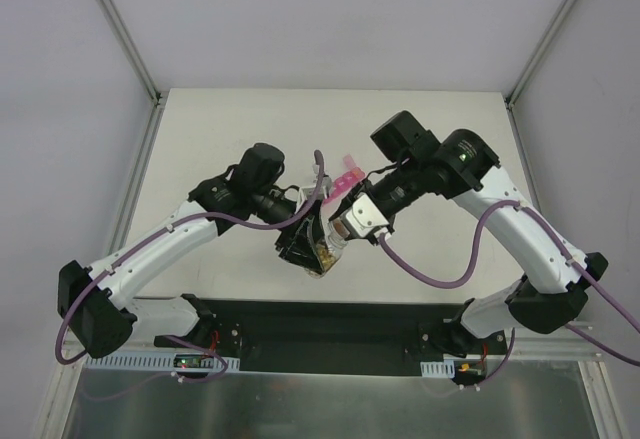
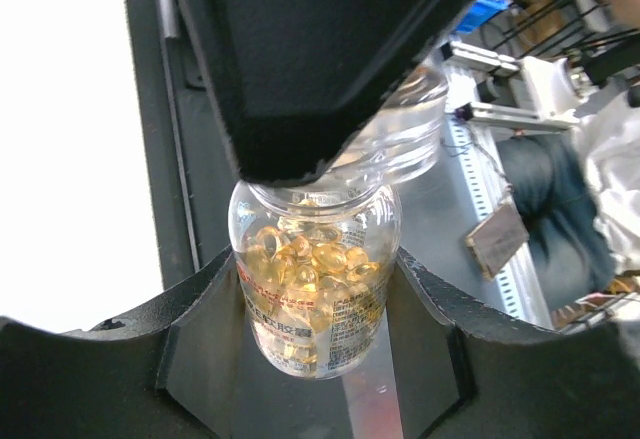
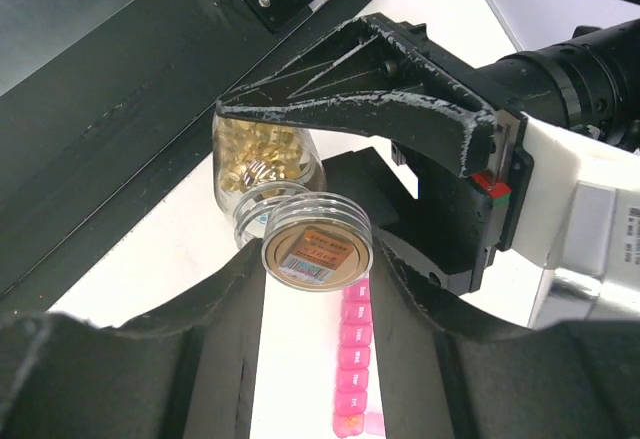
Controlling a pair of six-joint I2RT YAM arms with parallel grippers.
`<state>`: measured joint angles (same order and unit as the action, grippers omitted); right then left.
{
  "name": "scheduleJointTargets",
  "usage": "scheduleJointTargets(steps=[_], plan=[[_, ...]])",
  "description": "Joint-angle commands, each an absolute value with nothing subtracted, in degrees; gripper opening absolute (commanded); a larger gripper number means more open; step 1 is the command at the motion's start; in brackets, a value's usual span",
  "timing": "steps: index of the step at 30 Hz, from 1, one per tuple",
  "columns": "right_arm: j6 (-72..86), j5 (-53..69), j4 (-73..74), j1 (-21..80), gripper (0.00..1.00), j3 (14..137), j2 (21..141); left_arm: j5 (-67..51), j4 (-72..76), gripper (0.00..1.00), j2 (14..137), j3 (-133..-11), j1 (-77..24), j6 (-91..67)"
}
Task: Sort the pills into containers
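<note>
- Squarely between its two dark fingers, the left gripper (image 2: 318, 309) clamps the lower body of a small clear bottle (image 2: 322, 344), one finger pressed against each side.
- Inside that bottle the pills (image 2: 310, 264) lie heaped, amber and glossy, filling most of the space below the neck.
- At the bottle's mouth, the right gripper (image 3: 318, 289) is narrowed onto the round clear cap (image 3: 318, 251), which sits between its fingers and touches both.
- From the right wrist view the cap looks shifted a little to one side of the neck; whether it is free of the threads I cannot tell.
- From the top view both grippers meet over the near middle of the counter (image 1: 220, 129), with the bottle held up off it and tilted.
- Beyond the grippers, on the counter, lies the bright-pink strip of containers (image 3: 354, 344), a row of small square compartments, apart from the bottle and touched by neither gripper.
</note>
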<state>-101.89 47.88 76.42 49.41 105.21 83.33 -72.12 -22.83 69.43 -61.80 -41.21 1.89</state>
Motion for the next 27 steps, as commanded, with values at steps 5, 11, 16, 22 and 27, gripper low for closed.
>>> scheduleJointTargets(steps=[5, 11, 16, 22, 27], plan=[[-102.04, 48.16, 95.01, 49.75, 0.31, 107.4, 83.14, -62.14, -33.39, 0.13, 68.47, -64.77, -42.97, 14.67], [-101.87, 46.15, 95.01, 50.8, 0.32, 103.81, 82.7, -56.34, -34.89, 0.13, 67.94, -66.18, -43.86, 17.05], [-101.6, 44.74, 95.01, 50.89, 0.32, 103.01, 83.67, -53.53, -34.98, 0.13, 67.24, -67.41, -45.44, 17.93], [-101.34, 43.25, 95.01, 50.98, 0.32, 103.27, 84.82, -52.21, -35.07, 0.13, 67.24, -67.76, -46.76, 17.84], [-101.34, 42.36, 95.01, 50.98, 0.32, 101.43, 83.85, -50.98, -35.51, 0.13, 66.27, -67.24, -46.76, 18.19]])
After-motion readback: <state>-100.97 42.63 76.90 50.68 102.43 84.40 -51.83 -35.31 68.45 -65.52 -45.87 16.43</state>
